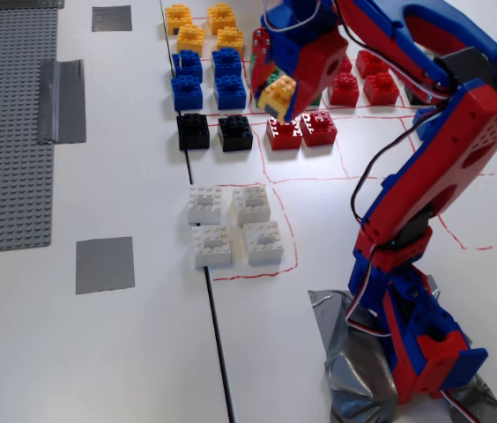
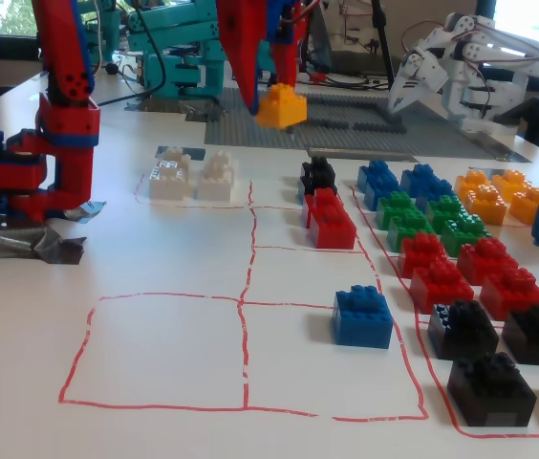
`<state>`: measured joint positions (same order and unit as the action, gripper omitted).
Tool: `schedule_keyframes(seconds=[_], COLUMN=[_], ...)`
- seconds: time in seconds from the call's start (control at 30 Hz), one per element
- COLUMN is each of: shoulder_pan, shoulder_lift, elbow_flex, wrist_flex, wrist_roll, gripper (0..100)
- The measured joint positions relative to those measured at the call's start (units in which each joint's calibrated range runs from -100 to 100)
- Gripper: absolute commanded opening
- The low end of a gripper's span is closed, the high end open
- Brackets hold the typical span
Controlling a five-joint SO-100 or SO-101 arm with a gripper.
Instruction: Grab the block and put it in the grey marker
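Grey tape forms the square marker (image 1: 105, 264) at the lower left of a fixed view; it is bare, and the other fixed view does not show it. Red-drawn boxes on the table (image 1: 143, 352) hold 4 white bricks (image 1: 233, 225). The gripper (image 1: 277, 95) clamps the orange-yellow block (image 1: 280, 93) in the air above the red bricks (image 1: 301, 129), well apart from the marker. The other fixed view shows the block (image 2: 280, 104) hanging clear of the table.

High downward view; low table-level view; shared brick rows (image 1: 231, 66).
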<state>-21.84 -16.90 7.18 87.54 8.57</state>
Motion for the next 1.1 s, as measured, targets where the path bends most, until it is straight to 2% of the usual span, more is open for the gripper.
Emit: schedule_keyframes(seconds=[0.57, 1.1], shoulder_pan=[-24.3, -32.35], shoulder_lift=[13.27, 29.29], elbow_flex=[-11.81, -23.43], wrist_flex=[-1.38, -2.1], wrist_roll=[-3.42, -5.71], gripper=[0, 0])
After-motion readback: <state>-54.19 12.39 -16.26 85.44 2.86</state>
